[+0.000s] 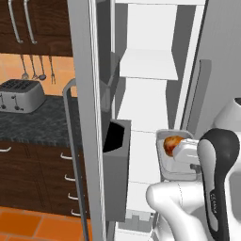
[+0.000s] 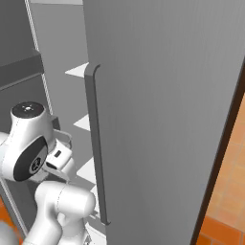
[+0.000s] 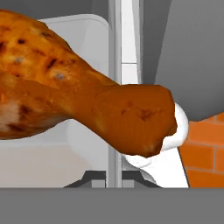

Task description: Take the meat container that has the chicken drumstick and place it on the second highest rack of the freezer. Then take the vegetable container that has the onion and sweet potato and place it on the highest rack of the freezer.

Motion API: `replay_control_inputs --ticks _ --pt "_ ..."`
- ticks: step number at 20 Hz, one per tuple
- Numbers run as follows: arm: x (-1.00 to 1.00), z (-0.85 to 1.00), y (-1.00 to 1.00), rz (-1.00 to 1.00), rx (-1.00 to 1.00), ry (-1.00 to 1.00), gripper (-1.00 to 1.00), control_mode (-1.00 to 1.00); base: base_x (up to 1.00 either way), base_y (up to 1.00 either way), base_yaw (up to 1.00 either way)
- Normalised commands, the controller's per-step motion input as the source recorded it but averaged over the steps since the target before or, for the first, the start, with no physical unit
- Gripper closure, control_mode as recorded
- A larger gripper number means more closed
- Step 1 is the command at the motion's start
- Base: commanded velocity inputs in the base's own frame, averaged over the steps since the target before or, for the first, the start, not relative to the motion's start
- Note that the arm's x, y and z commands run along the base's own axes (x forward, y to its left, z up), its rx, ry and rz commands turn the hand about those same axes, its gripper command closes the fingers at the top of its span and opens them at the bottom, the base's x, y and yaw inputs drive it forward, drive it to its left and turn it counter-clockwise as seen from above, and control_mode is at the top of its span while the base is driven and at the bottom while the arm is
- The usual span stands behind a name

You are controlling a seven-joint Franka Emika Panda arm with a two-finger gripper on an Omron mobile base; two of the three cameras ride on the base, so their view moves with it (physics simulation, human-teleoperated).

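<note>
Meat container (image 1: 165, 165) with chicken drumstick (image 1: 172, 144) at end effector, in front of freezer (image 1: 148, 61).

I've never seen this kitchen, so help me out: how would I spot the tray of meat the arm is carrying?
Find the tall grey freezer with its door open and white shelves inside. In front of the shelves, by the white arm's hand, is the meat container, a shallow grey tray. The glossy orange-brown chicken drumstick in it sets it apart.

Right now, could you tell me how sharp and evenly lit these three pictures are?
Left base view: sharp, flat light, soft shadows inside the freezer. Right base view: its grey door fills most of the frame. Hand view: the chicken drumstick looms close, yet crisp, without glare.
</note>
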Motion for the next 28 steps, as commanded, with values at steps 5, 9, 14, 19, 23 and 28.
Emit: replay_control_inputs --ticks 5,9,14,19,23,28 --pt "0.99 0.24 0.32 -0.17 0.0 0.0 1.0 -1.0 0.0 0.0 0.0" --pt "0.85 0.0 -0.07 -0.24 0.0 0.0 1.0 -1.0 0.0 0.0 0.0" --pt "0.79 -0.21 -0.18 -0.21 -0.01 0.0 1.0 -1.0 0.0 0.0 0.0" --pt "0.81 -0.24 0.01 -0.11 -0.07 0.0 1.0 -1.0 0.0 0.0 0.0" --pt "0.66 -0.33 0.03 -0.1 -0.1 -0.06 1.0 -1.0 0.0 0.0 0.0" --pt "0.64 -0.07 0.0 -0.08 -0.06 -0.01 1.0 -1.0 0.0 0.0 0.0"
